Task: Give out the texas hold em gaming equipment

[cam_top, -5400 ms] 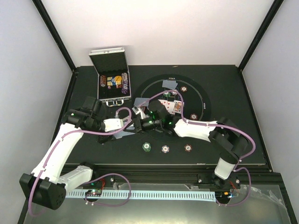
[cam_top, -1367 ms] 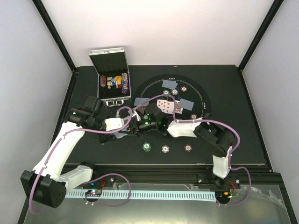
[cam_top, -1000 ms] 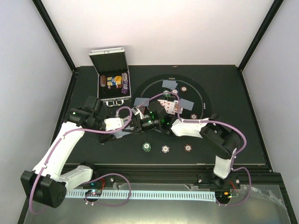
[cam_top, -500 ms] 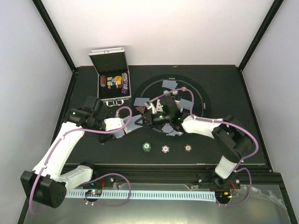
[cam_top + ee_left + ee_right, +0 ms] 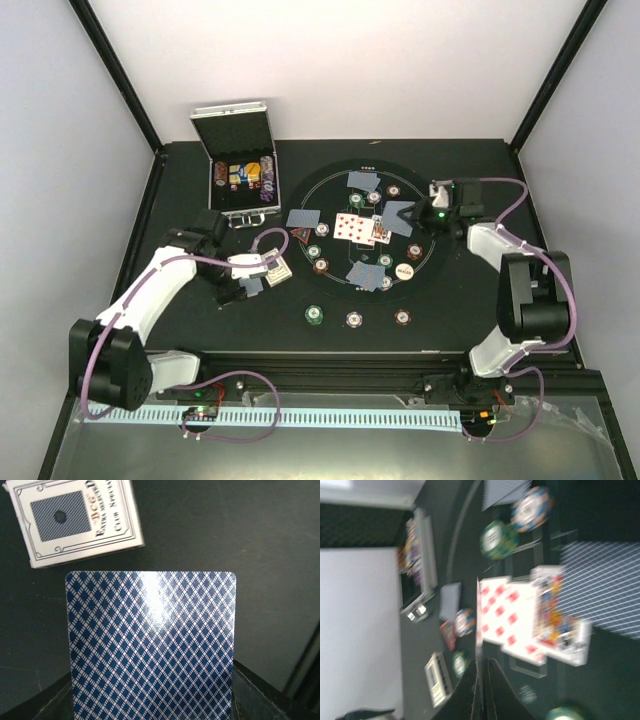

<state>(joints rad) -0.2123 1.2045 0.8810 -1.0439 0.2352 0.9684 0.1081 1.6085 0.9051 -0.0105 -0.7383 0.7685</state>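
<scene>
1. My left jaws are clamped on a deck of blue-backed cards [image 5: 150,650], off the left edge of the round black mat [image 5: 335,185]. The white card box [image 5: 75,522] lies just past that deck.
2. My right jaws are closed on a card, seen edge-on, at the right side of the mat, just beside a face-down card [image 5: 400,217]. My right wrist view is blurred.
3. The face-up cards [image 5: 360,228] lie in a row at the mat's middle. Further face-down cards lie around them: far [image 5: 363,181], left [image 5: 303,217] and near [image 5: 366,273].
4. Poker chips sit scattered on the mat around the cards, and a white button [image 5: 404,270] sits at its near right.
5. On the surface near the mat stand a green chip [image 5: 315,315], a white chip [image 5: 353,319] and a brown-red chip [image 5: 402,317], in a row and apart.
6. The red triangle token [image 5: 299,236] lies at the mat's left edge. The silver case [image 5: 240,170] stands open at far left.
</scene>
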